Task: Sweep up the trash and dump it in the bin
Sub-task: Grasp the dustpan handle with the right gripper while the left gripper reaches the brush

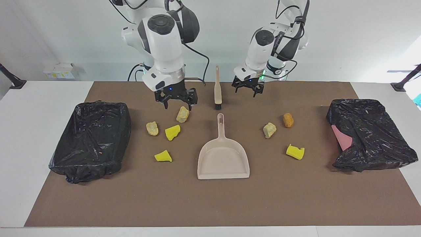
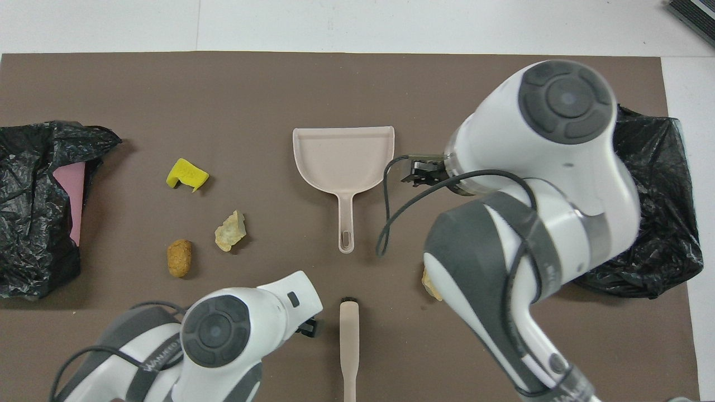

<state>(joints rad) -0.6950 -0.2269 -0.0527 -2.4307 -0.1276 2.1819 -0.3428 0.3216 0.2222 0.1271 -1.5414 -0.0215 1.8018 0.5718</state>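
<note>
A beige dustpan (image 1: 223,159) lies mid-mat with its handle toward the robots. Just past the handle lies the beige brush (image 1: 217,92), black bristles toward the pan. Trash is scattered on both sides. Toward the right arm's end are two beige chunks (image 1: 182,114) (image 1: 152,128) and two yellow wedges (image 1: 172,132) (image 1: 163,156). Toward the left arm's end are a beige chunk (image 1: 269,130), an orange-brown lump (image 1: 288,120) and a yellow wedge (image 1: 295,151). My right gripper (image 1: 177,104) hangs open high between the dustpan and the yellow wedges. My left gripper (image 1: 248,91) hangs open over bare mat beside the brush.
Two bins lined with black bags stand at the mat's ends, one (image 1: 90,140) at the right arm's end, one (image 1: 371,135) at the left arm's end with pink showing through. In the overhead view the right arm (image 2: 536,184) hides most trash on its side.
</note>
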